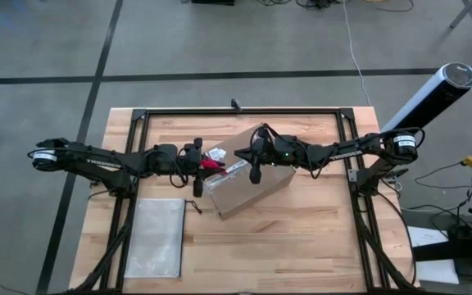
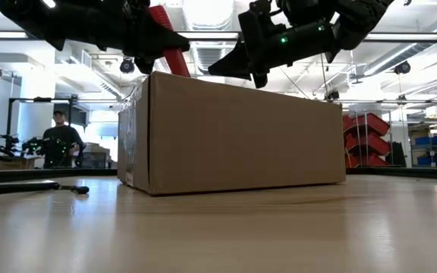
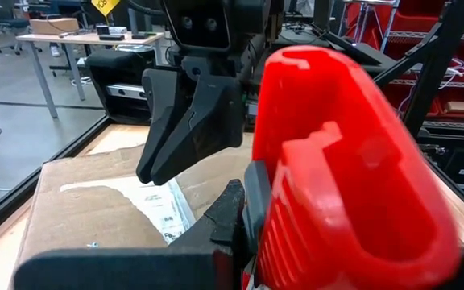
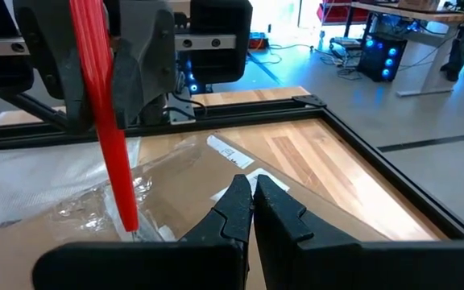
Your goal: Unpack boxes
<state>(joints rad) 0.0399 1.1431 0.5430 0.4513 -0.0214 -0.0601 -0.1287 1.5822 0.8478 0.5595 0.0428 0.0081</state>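
Note:
The brown cardboard box (image 1: pixel 244 172) rests on its bottom at the table's middle, its top bearing clear tape and a white label (image 3: pixel 163 211). My left gripper (image 1: pixel 206 166) reaches in from the left over the box's left end and is shut on a small red knife (image 3: pixel 353 161). My right gripper (image 4: pixel 253 205) comes from the right and stands shut just above the box's top (image 2: pixel 258 76), facing the left gripper. My left gripper pinches the red knife's handle (image 3: pixel 264 217) between its two fingers, coming in nearly level from the table's left. The knife stands steeply slanted, its lower end (image 4: pixel 130 230) down at the taped top of the box. My right gripper's shut fingertips hang close over the box top; whether they touch it I cannot tell.
A flat grey-white zip pouch (image 1: pixel 158 238) lies on the table's near left, its black pull (image 1: pixel 193 206) beside it. A black frame rail (image 1: pixel 236 112) borders the table. A person (image 2: pixel 59 140) sits far behind the table in the low view.

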